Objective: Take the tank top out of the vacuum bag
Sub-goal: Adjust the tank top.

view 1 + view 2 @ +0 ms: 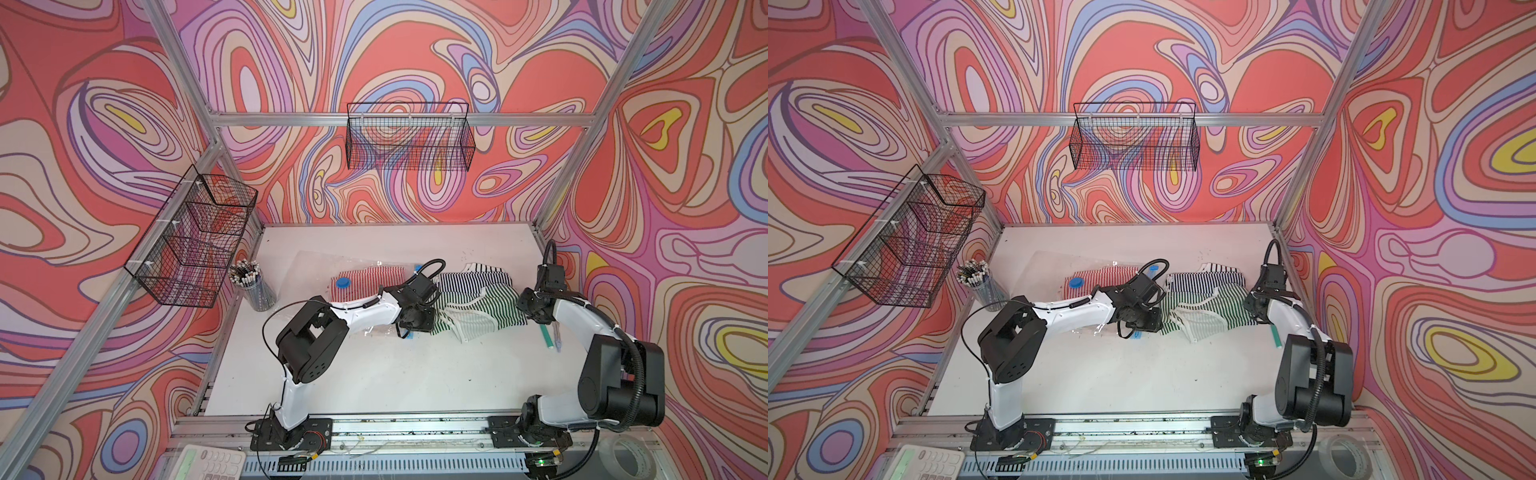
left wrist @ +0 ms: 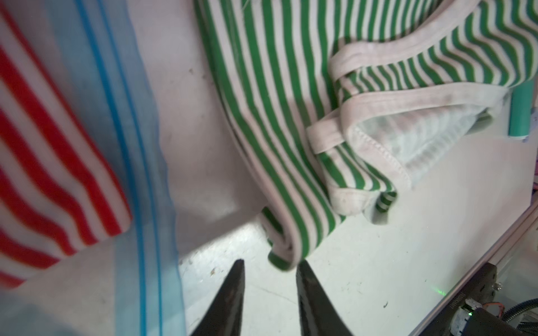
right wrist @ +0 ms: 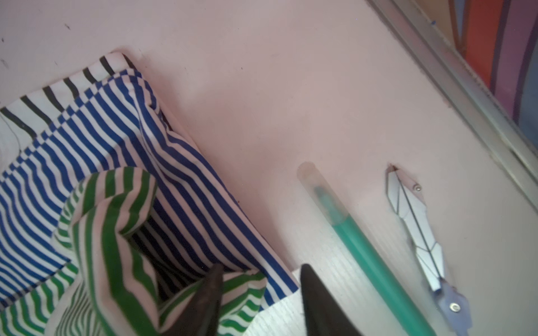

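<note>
The clear vacuum bag (image 1: 316,266) lies at the table's middle left, its blue valve cap (image 1: 343,284) facing up and a red-striped tank top (image 1: 370,278) inside it. Its blue zip strip (image 2: 139,174) shows in the left wrist view. A green-striped tank top (image 1: 478,311) lies outside the bag to the right, on a blue-striped top (image 3: 87,145). My left gripper (image 2: 269,267) is open, with the green top's hem corner just beyond its tips and nothing between them. My right gripper (image 3: 260,270) hangs open over the right edge of the green and blue tops.
A cup of pencils (image 1: 253,286) stands at the left table edge. A teal pen (image 3: 364,247) and a silver feather-shaped clip (image 3: 419,232) lie right of the clothes. Wire baskets (image 1: 195,237) (image 1: 409,137) hang on the walls. A calculator (image 1: 208,463) and tape roll (image 1: 623,457) sit in front.
</note>
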